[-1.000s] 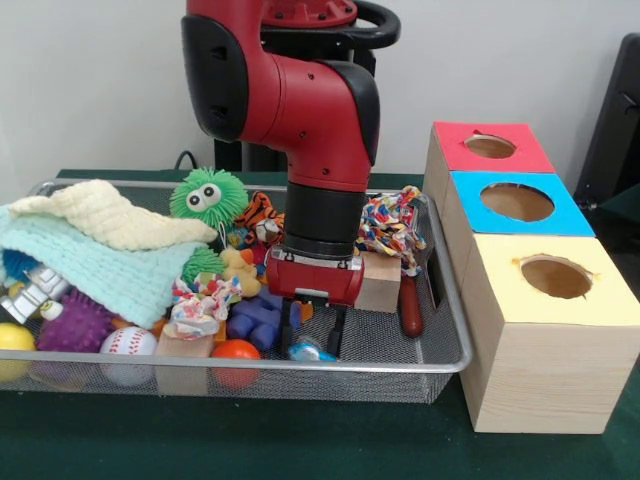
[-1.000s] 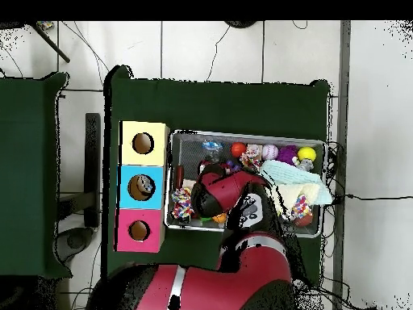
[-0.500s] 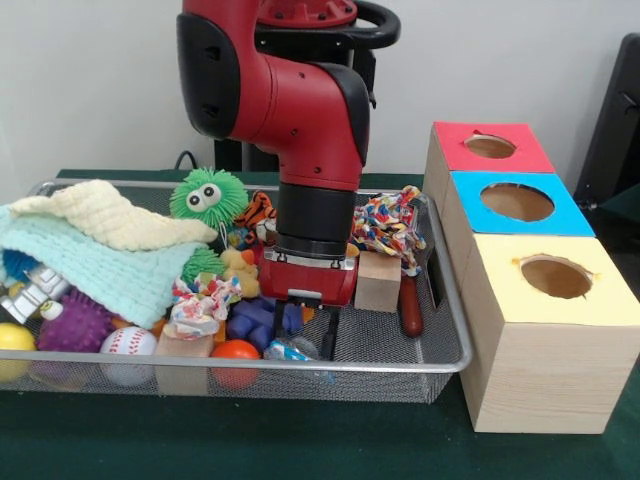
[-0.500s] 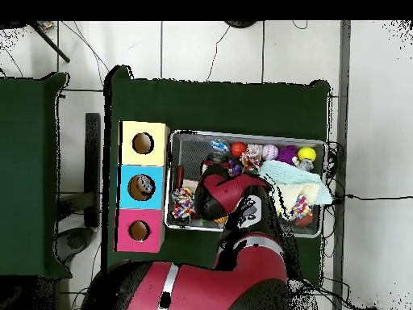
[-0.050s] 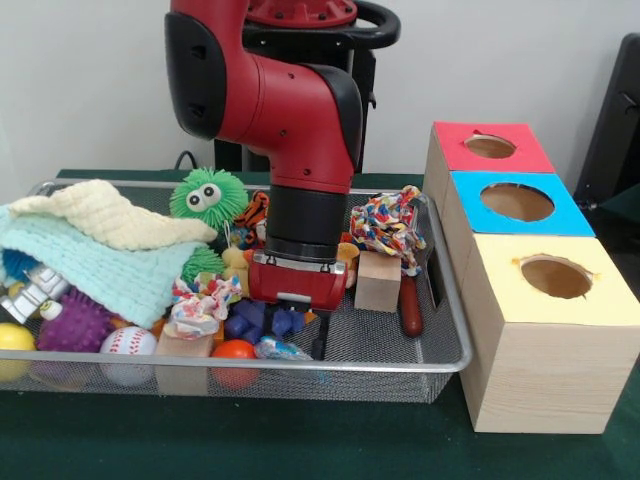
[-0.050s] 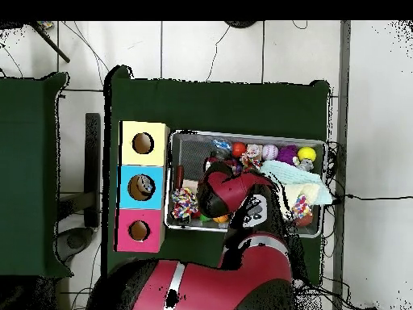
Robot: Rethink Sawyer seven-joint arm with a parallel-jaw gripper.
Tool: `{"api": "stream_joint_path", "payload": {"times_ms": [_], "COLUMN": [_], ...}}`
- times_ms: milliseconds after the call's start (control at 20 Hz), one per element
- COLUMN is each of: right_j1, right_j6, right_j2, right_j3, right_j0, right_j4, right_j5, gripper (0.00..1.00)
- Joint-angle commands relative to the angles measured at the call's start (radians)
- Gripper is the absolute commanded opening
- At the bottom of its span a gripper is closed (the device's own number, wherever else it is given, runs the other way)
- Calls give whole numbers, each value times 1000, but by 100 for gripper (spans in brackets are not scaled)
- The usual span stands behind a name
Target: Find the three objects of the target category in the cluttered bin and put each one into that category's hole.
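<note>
The arm (image 5: 290,130) reaches down into the wire bin (image 5: 440,340), its gripper (image 5: 300,335) low among the toys near the bin's front rim. One dark finger (image 5: 319,340) shows below the red wrist; whether the fingers are spread or pressed together, I cannot tell. A crumpled blue-and-clear wrapper (image 5: 278,349) lies just beside that finger, and a blue toy (image 5: 262,320) sits right behind it. To the side lie an orange ball (image 5: 236,352), a baseball (image 5: 127,342), a purple spiky ball (image 5: 73,325) and a yellow ball (image 5: 13,338). Knitted cloths (image 5: 90,250) cover that end of the bin, with a green fuzzy toy (image 5: 207,195) behind. On the other side stand a wood block (image 5: 378,280) and a knotted rope toy (image 5: 390,225). Beside the bin on the green bench (image 5: 300,450) sit three boxes with holes: red (image 5: 490,147), blue (image 5: 517,203), yellow (image 5: 555,277). From overhead, the arm (image 6: 238,198) hides the bin's middle.
</note>
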Motion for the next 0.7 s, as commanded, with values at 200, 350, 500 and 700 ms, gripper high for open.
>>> {"api": "stream_joint_path", "payload": {"times_ms": [200, 350, 500, 700], "right_j1": [62, 59, 54, 28], "right_j6": [85, 83, 79, 94], "right_j2": [-47, -38, -29, -39], "right_j3": [-55, -44, -36, 7], "right_j0": [6, 3, -2, 2], "right_j4": [66, 73, 73, 80], "right_j5": [-38, -29, -22, -32], "gripper": [0, 0, 0, 0]}}
